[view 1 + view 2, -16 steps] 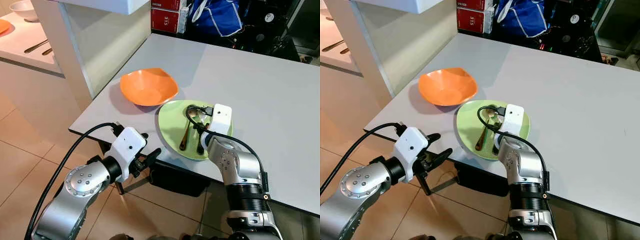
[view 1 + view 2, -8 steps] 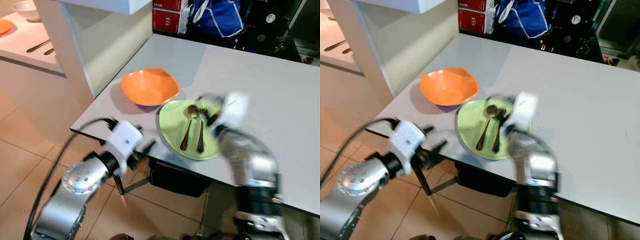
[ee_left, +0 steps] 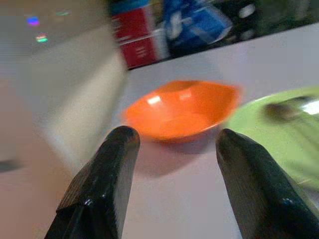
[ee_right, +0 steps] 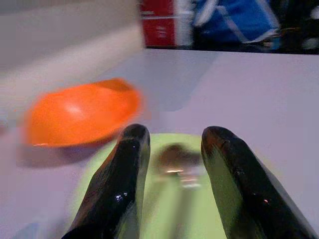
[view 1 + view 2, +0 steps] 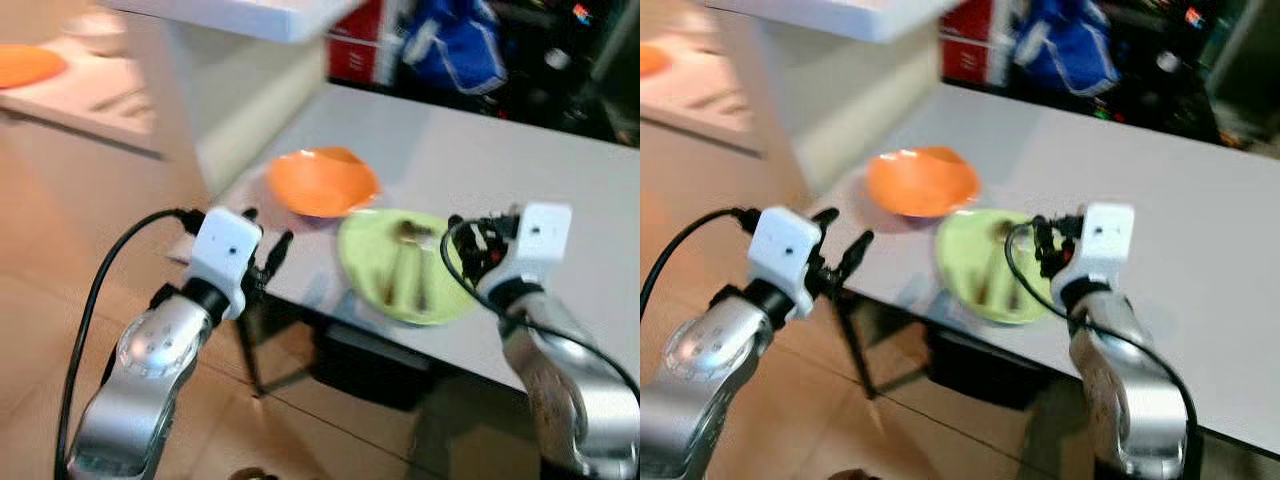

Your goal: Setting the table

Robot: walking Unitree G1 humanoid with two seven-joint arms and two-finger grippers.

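Two utensils [image 5: 405, 270], blurred, lay on the green plate [image 5: 362, 262] near the grey desk's [image 5: 580, 200] front edge, beside the orange bowl [image 5: 322, 181]. Left gripper [image 5: 268, 250] hovered off the desk's corner, fingers [image 3: 107, 186] spread. Right gripper [image 4: 172, 149] hung over the plate, fingers [image 4: 122, 174] parted, empty.

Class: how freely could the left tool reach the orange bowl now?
Probably freely: the left tool is open, facing the orange bowl across bare grey tabletop, nothing between.

Grey table [image 5: 560, 180], orange bowl [image 5: 322, 182] near its corner, green plate [image 5: 372, 252] beside it
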